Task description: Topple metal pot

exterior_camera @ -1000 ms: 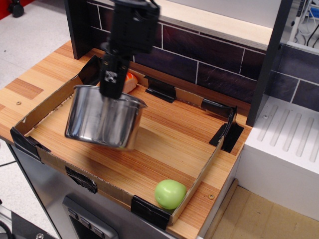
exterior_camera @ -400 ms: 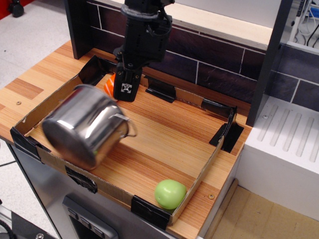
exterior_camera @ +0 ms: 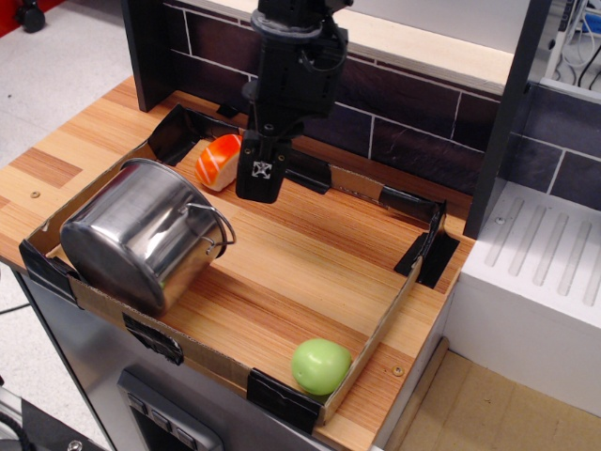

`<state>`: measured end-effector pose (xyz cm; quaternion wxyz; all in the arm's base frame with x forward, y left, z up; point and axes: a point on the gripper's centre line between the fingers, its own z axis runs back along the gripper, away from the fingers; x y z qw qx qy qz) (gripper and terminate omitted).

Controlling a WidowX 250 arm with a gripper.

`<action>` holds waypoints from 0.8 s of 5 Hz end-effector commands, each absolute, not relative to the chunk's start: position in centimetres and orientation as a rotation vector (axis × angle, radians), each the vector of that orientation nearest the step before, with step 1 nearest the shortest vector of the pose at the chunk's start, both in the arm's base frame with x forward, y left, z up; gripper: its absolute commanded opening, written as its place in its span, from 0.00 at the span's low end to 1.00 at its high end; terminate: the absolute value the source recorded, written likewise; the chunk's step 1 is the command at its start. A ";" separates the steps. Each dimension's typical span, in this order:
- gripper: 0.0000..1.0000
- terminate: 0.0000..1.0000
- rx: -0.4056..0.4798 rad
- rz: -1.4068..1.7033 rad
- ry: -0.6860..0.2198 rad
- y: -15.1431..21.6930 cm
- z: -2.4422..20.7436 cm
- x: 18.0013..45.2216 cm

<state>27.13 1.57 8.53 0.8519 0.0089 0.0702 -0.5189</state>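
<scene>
The shiny metal pot (exterior_camera: 141,235) lies on its side in the front left corner of the cardboard tray (exterior_camera: 376,329), its base toward the front edge and one thin loop handle pointing right. My black gripper (exterior_camera: 260,178) hangs above the tray's back middle, to the right of and behind the pot, apart from it. It holds nothing; the view does not show whether its jaws are open or shut.
An orange-white toy (exterior_camera: 219,161) sits at the tray's back left, just left of the gripper. A green ball (exterior_camera: 320,365) rests in the front right corner. A dark tiled wall stands behind, and a white block (exterior_camera: 535,282) to the right.
The pot was hanging tilted at my gripper, then fell left and now lies on its side in the corner. My gripper has moved right and back, uncovering the toy.
</scene>
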 end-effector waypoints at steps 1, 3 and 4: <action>1.00 0.00 0.169 -1.087 -0.148 1.7 14.3 28.4; 1.00 0.00 0.154 -1.030 -0.350 2.8 20.7 27.9; 1.00 0.00 0.115 -1.012 -0.384 3.6 23.3 27.6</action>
